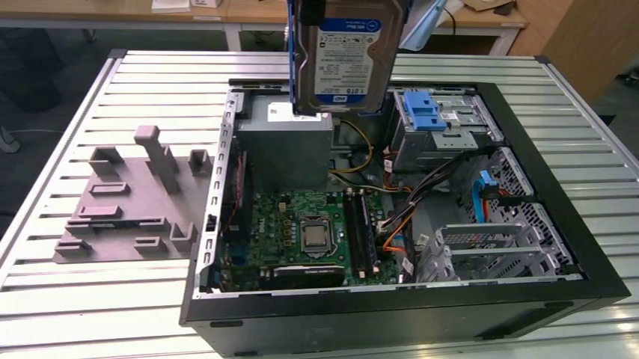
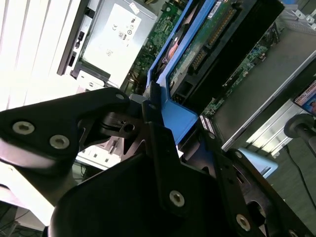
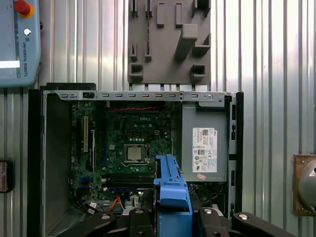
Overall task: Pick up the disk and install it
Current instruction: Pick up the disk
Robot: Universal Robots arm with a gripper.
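1. The fingers (image 2: 157, 143) are clamped on the disk (image 2: 197, 54). In the second wrist view they press the end of its blue carrier frame from both sides, with no gap showing between finger and plastic.
2. In the exterior view the disk (image 1: 346, 52) hangs upright with its label facing the camera. It is raised above the open computer case (image 1: 559, 292) and touches nothing inside it.
3. Its lower edge is over the far part of the case, above the power supply box (image 1: 289, 142).
4. In the first wrist view the frame's blue edge (image 3: 170, 190) is over the case interior, just beside the power supply box and on the motherboard (image 3: 128, 143) side.
5. The case lies on its side with the panel off, so the whole interior is open upward inside a black rim.
6. The drive cage with the blue latch (image 1: 439, 120) stands at the exterior view's right of the disk. Cables fill the space between this cage and the power supply box.
7. A second silver cage (image 1: 489, 250) sits nearer the camera.
8. The ribbed tabletop (image 1: 90, 307) carries a grey fixture plate (image 1: 130, 202) at the exterior view's left, just beside the case wall.
9. Count: one disk, one case, one power supply box, one motherboard, two cages, one fixture plate.
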